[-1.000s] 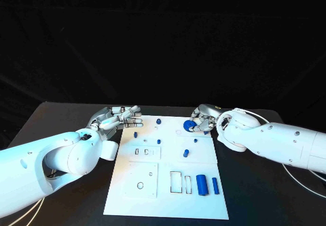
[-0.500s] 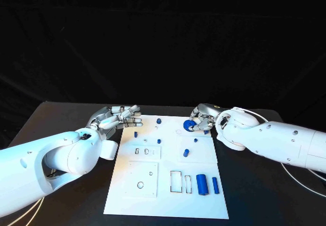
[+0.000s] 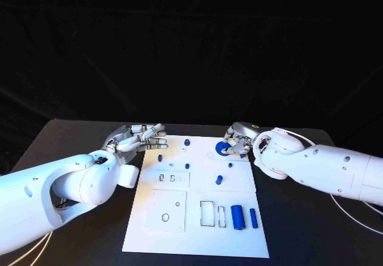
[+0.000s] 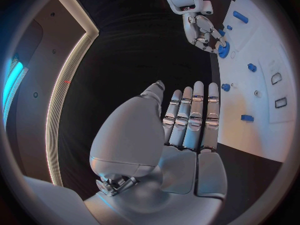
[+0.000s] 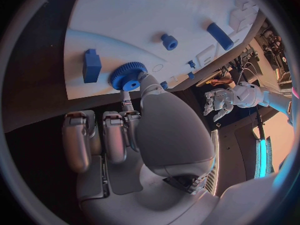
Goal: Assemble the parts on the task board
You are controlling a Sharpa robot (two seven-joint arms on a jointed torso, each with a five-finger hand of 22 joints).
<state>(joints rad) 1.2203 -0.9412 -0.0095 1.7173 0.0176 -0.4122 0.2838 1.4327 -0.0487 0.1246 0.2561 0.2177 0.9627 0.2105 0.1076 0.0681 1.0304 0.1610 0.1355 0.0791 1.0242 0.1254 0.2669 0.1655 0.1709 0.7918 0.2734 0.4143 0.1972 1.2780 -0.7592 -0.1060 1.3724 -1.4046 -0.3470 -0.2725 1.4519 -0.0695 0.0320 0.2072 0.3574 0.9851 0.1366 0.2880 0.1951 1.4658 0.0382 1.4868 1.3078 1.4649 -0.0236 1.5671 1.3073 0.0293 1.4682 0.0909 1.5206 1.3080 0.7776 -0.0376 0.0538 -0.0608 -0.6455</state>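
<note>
The white task board lies in the middle of the black table. My right hand hovers at the board's far right corner and pinches a blue gear between thumb and finger; the same gear sits at the thumb tip in the right wrist view, just over the board. My left hand is held by the board's far left corner with straight, spread fingers and nothing in it. Several small blue pegs, such as one peg, stand on the board's far half.
A thick blue cylinder and a thinner rod lie at the board's near right, beside rectangular slots. A blue block stands close to the gear. Black table surface surrounds the board on all sides.
</note>
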